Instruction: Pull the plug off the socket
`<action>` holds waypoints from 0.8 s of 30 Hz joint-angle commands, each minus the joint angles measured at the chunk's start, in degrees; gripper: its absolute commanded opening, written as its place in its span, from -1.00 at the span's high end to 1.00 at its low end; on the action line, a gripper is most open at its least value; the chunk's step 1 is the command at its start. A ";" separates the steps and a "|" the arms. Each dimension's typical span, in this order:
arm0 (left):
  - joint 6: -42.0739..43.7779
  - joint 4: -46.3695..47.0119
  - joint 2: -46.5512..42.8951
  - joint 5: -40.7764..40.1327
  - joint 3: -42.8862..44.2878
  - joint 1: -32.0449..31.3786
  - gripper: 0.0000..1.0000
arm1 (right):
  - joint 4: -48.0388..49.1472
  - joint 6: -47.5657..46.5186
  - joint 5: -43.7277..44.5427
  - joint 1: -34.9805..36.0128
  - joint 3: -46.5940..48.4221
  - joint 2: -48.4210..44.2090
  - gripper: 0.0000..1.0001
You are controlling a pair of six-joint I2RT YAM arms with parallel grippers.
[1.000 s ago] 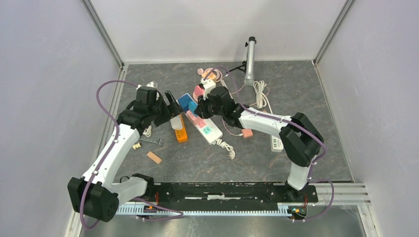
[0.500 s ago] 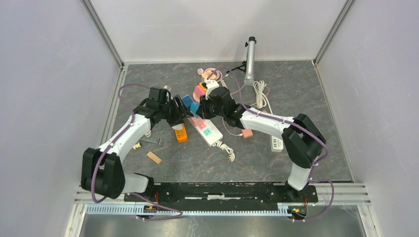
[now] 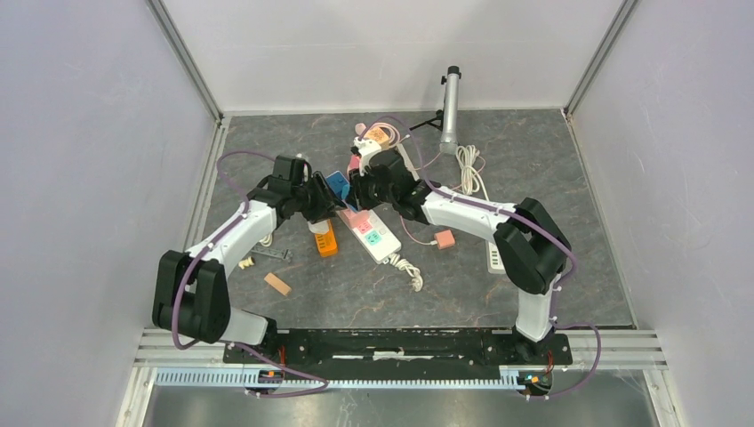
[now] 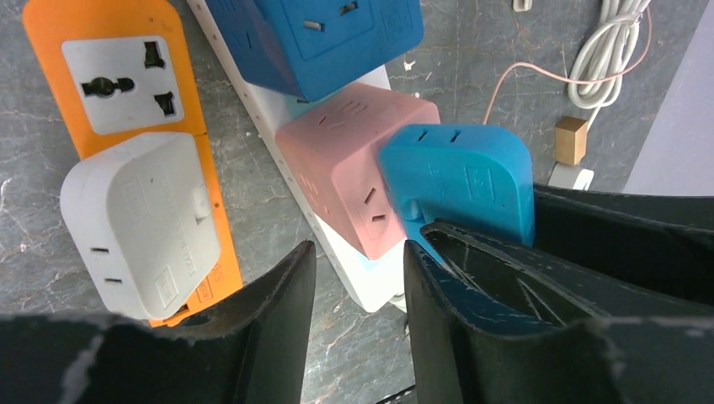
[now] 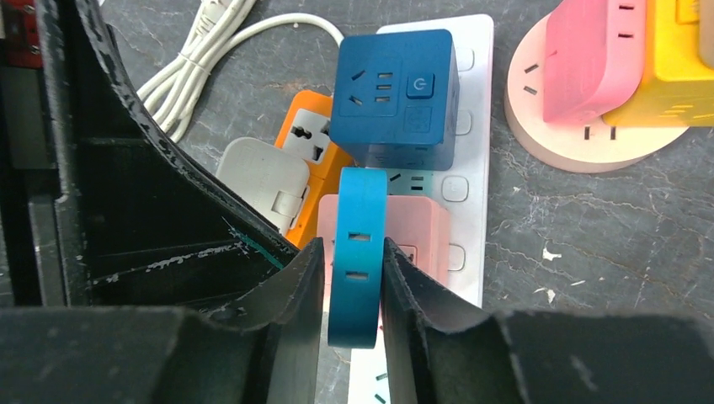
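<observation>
While pinched by its two broad faces between the fingers of the right gripper (image 5: pixel 352 252), the light-blue plug (image 5: pixel 360 202) is seen against a pink adapter (image 5: pixel 421 223) just past the fingertips. It is judged rigid, light and slick. The left gripper (image 4: pixel 358 257) is narrowly parted and empty.

Table (image 4: pixel 17 219): grey marbled stone look, matt. Light-blue plug (image 5: pixel 358 252): smooth plastic, satin sheen. Pink adapter (image 4: pixel 345 164): matt plastic, moulded lettering. Dark-blue cube (image 5: pixel 394 93): smooth plastic, soft gloss. Power strip (image 5: pixel 473 151): white plastic, glossy. Orange socket block (image 4: pixel 118 84): plastic, white faceplate inset. White adapter (image 4: pixel 139 223): matt plastic. Jaws: black plastic, edges scuffed, scratched pale. Cable (image 5: pixel 202 59): white, smooth sheath. Tube (image 3: pixel 451 107): silvery metal look.
</observation>
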 commanded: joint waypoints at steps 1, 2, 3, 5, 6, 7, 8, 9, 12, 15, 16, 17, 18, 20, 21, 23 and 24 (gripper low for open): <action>-1.87 3.78 1.72 -0.72 0.20 0.26 0.02 | -1.68 -1.68 -1.37 -0.24 3.16 1.03 0.37; -1.52 3.72 2.14 -0.83 0.48 0.34 0.03 | -1.63 -1.36 -1.54 -0.26 2.78 0.88 0.42; -1.22 3.49 2.65 -1.14 0.84 0.41 0.05 | -1.51 -1.09 -1.70 -0.29 2.53 0.74 0.49; -0.53 3.03 3.66 -1.07 1.51 0.47 0.10 | -1.53 -0.39 -2.39 -0.44 2.31 0.71 0.65; -0.22 2.78 4.15 -0.88 1.69 0.50 0.13 | -1.61 0.29 -2.70 -0.58 2.39 0.70 0.75; -0.03 2.73 4.49 -0.81 1.70 0.48 0.14 | -1.71 0.82 -2.98 -0.75 2.37 0.63 0.86; 0.06 2.81 4.75 -0.83 1.57 0.52 0.16 | -1.67 1.29 -3.03 -0.88 2.46 0.50 0.96; 0.07 2.98 4.97 -0.92 1.32 0.52 0.16 | -1.67 1.80 -3.05 -0.98 2.63 0.40 1.00; -0.11 3.97 5.65 -0.90 0.57 0.52 0.16 | -1.70 3.69 -3.96 -1.42 3.42 0.60 1.00; 0.15 4.15 6.84 -0.74 0.56 0.52 0.15 | -1.66 5.97 -7.02 -1.95 3.74 0.89 1.00; 0.24 4.14 7.10 -0.77 0.43 0.52 0.16 | -1.12 6.40 -7.80 -2.01 3.49 0.74 1.00; 0.24 4.22 7.28 -0.74 0.25 0.52 0.16 | -0.60 6.86 -8.42 -2.01 3.30 0.60 1.00; 0.24 4.27 7.22 -0.97 -0.15 0.52 0.17 | -0.30 7.24 -8.70 -2.05 3.17 0.58 1.00; 0.16 4.54 6.89 -1.57 -1.19 0.52 0.19 | 1.18 7.41 -9.84 -2.05 2.72 0.24 1.00; 0.00 4.95 6.60 -1.85 -1.85 0.48 0.21 | 2.18 7.42 -9.99 -2.05 2.23 -0.03 1.00; -0.26 5.68 6.30 -1.89 -3.22 0.54 0.24 | 2.88 6.13 -9.59 -1.96 2.07 -0.41 1.00; -0.36 6.01 6.27 -1.76 -3.70 0.47 0.25 | 3.01 5.34 -9.18 -1.95 2.08 -0.51 1.00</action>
